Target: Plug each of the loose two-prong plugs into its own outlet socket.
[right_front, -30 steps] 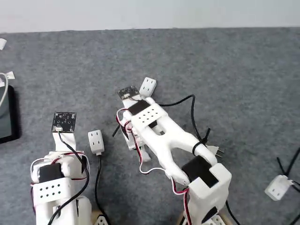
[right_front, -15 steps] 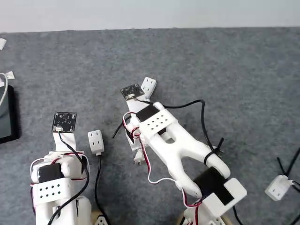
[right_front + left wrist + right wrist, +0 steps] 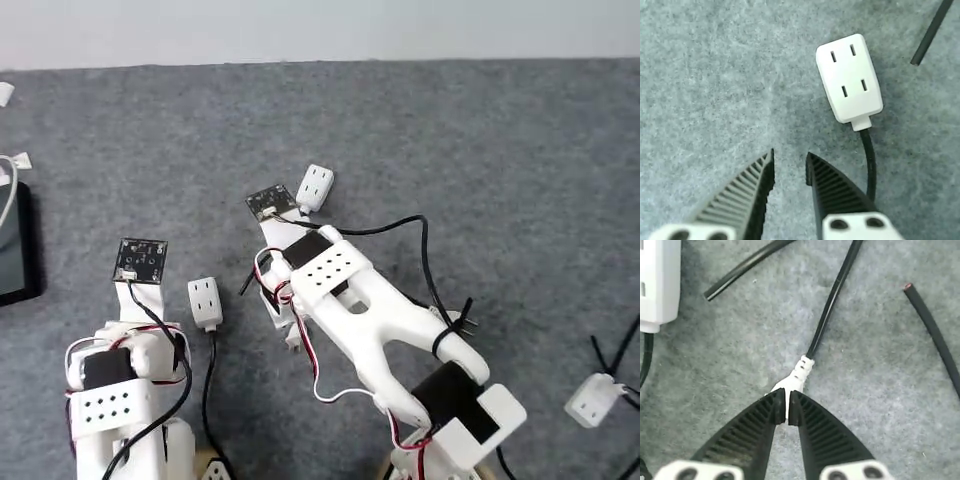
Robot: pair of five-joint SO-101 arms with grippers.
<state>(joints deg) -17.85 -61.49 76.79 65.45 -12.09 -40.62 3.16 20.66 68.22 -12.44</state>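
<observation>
**Hidden or cut off:** The prongs of the white two-prong plug (image 3: 795, 377) are sitting out of sight under the fingers of the right end effector (image 3: 787, 401) in its wrist view. Only the plug's tapered cord end is showing. A cropped outlet socket (image 3: 655, 280) is running off the frame edge. In the high view the right arm is covering its own end effector.

**Orientation:** The plug's long axis is lying in line with the fingers, and its black cord (image 3: 832, 300) is leading away from the tips. The near outlet socket (image 3: 849, 77) is lying flat with its slots facing up and its cord end toward the left end effector (image 3: 790, 159).

**End effectors:**
- Right: the fingers are shut over the plug body, not gripping it.
- Left: the fingers are standing slightly apart, holding nothing, over the grey worktop (image 3: 705, 75) near that socket.

**Other sockets:** The far outlet socket (image 3: 315, 186) is lying beyond the right arm. The side outlet socket (image 3: 596, 399) is lying well apart from both arms.
</observation>
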